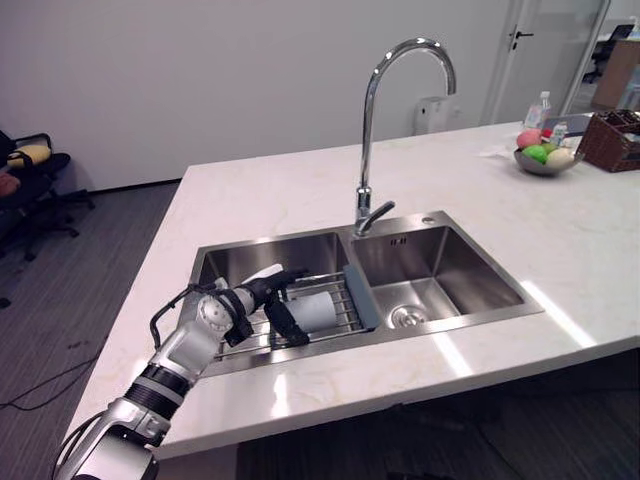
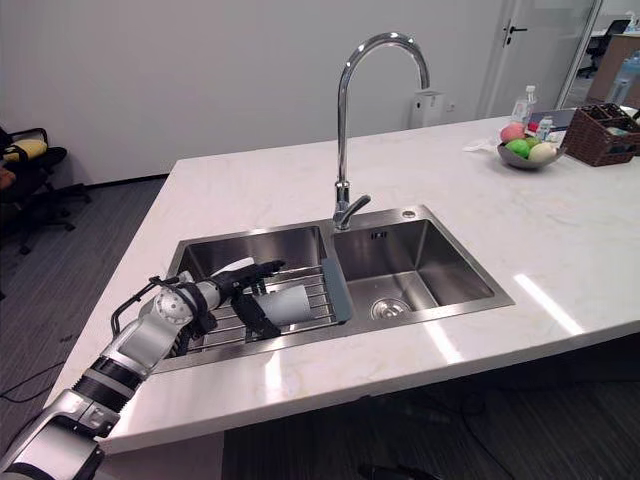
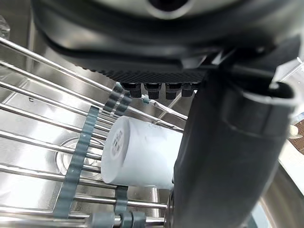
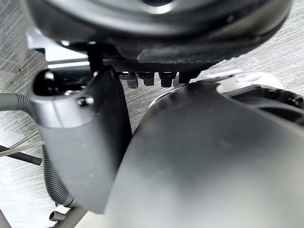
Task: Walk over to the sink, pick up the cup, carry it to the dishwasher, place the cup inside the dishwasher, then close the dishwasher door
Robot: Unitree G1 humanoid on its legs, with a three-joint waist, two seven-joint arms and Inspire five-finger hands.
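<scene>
White cup (image 1: 316, 308); sideways on rack (image 3: 78, 156); between left hand (image 1: 250, 298) fingers (image 1: 287, 273), thumb

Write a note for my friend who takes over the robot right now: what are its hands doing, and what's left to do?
Left hand: open, reaching into the left basin of the sink and straddling the cup.
Right hand: idle, down over the floor.
Cup: lying on its side on the wire rack, not yet lifted.
Done: the walk to the sink.
Left: close the hand on the cup, lift it, carry it to the dishwasher, put it inside, shut the door.
</scene>
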